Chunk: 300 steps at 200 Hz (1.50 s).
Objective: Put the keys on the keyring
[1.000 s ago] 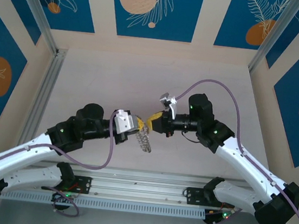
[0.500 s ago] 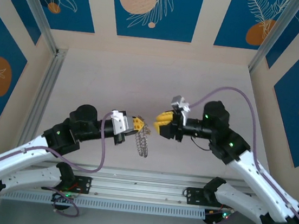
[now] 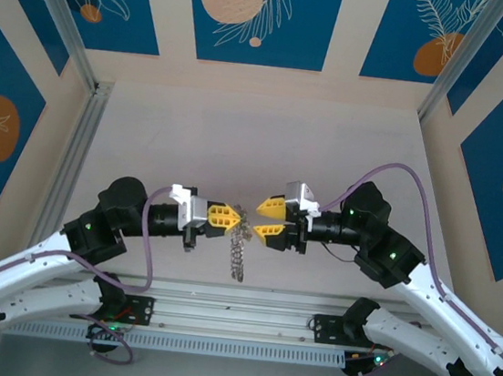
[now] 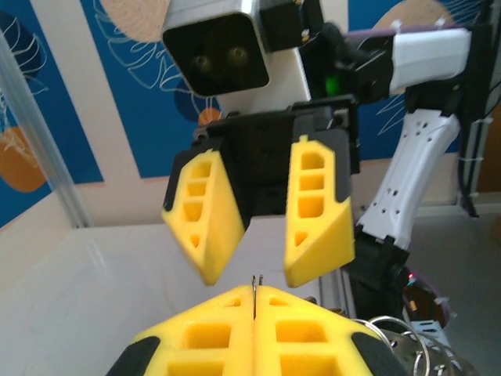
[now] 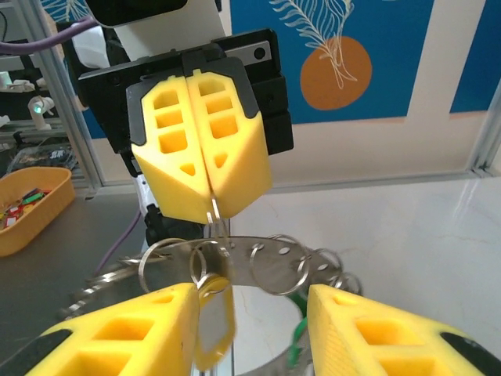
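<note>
The keyring (image 3: 239, 251), a grey metal loop, hangs from my left gripper (image 3: 235, 215), which is shut on a thin wire ring at its top. In the left wrist view that wire (image 4: 256, 283) sticks out between the shut left gripper (image 4: 256, 296). Facing it, my right gripper (image 3: 264, 218) stands open, a small gap away. In the right wrist view the keyring's band (image 5: 270, 266) carries several small rings and hangs between the open right gripper (image 5: 250, 291). A yellow-rimmed tag (image 5: 211, 329) and a green sliver (image 5: 296, 345) hang from it; whether they are the keys I cannot tell.
A yellow bin (image 5: 31, 207) with small parts sits off the table to the left in the right wrist view. The aluminium rail (image 3: 235, 319) with the arm bases runs along the near edge. Blue patterned walls enclose the table on three sides.
The right gripper has opened and drawn back to the right, away from the left one. The left gripper has swung level, still shut, with the keyring hanging under it.
</note>
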Available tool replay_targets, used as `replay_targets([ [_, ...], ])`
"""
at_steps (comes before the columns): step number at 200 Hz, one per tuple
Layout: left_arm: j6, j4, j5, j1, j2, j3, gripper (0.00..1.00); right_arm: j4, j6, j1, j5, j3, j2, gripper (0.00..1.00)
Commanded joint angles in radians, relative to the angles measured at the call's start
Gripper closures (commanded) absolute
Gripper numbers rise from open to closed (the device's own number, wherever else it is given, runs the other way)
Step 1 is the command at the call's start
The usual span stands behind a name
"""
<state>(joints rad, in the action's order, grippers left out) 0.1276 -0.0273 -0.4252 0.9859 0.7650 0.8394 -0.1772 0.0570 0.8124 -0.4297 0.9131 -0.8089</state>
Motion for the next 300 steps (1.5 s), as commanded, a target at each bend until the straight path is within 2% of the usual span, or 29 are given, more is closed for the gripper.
replay_targets([
  [1,-0.051,-0.087,-0.067,0.009,-0.013,0.006,1.00,0.057,0.035,0.007,-0.070,0.010,-0.006,0.59],
  [27,-0.057,-0.108,-0.080,0.009,-0.007,0.000,1.00,0.087,0.034,0.015,-0.119,0.008,-0.013,0.60],
  [67,-0.064,-0.170,-0.095,0.009,0.002,-0.021,1.00,0.114,0.035,0.025,-0.143,0.019,-0.049,0.74],
  [104,-0.065,-0.208,-0.100,0.009,0.012,-0.035,1.00,0.112,0.042,0.036,-0.168,0.018,-0.068,0.81],
  [130,-0.066,-0.243,-0.093,0.008,0.013,-0.049,1.00,0.104,0.052,0.037,-0.149,0.017,-0.069,0.94],
  [151,-0.073,-0.299,-0.066,0.008,0.004,-0.071,1.00,0.101,0.062,0.037,-0.130,0.010,-0.057,1.00],
  [178,-0.085,-0.365,-0.013,0.008,0.005,-0.099,1.00,0.051,0.096,0.037,-0.054,0.030,-0.052,1.00],
  [189,-0.071,-0.316,0.011,0.008,0.016,-0.082,1.00,-0.003,0.123,0.035,-0.007,0.062,-0.058,1.00],
  [202,-0.036,-0.178,0.039,0.009,0.034,-0.030,1.00,-0.094,0.170,0.037,0.059,0.117,-0.075,1.00],
  [224,0.047,0.094,0.134,0.010,0.054,0.073,0.69,-0.258,0.260,0.043,0.236,0.224,-0.120,1.00],
  [233,0.082,0.192,0.183,0.011,0.056,0.108,0.59,-0.300,0.287,0.044,0.300,0.252,-0.137,1.00],
  [241,0.113,0.262,0.231,0.011,0.056,0.132,0.55,-0.327,0.308,0.047,0.340,0.271,-0.151,1.00],
  [264,0.175,0.392,0.303,0.014,0.063,0.192,0.54,-0.371,0.356,0.067,0.359,0.302,-0.177,1.00],
  [300,0.231,0.530,0.294,0.016,0.112,0.288,0.59,-0.534,0.446,0.166,0.412,0.408,-0.251,1.00],
])
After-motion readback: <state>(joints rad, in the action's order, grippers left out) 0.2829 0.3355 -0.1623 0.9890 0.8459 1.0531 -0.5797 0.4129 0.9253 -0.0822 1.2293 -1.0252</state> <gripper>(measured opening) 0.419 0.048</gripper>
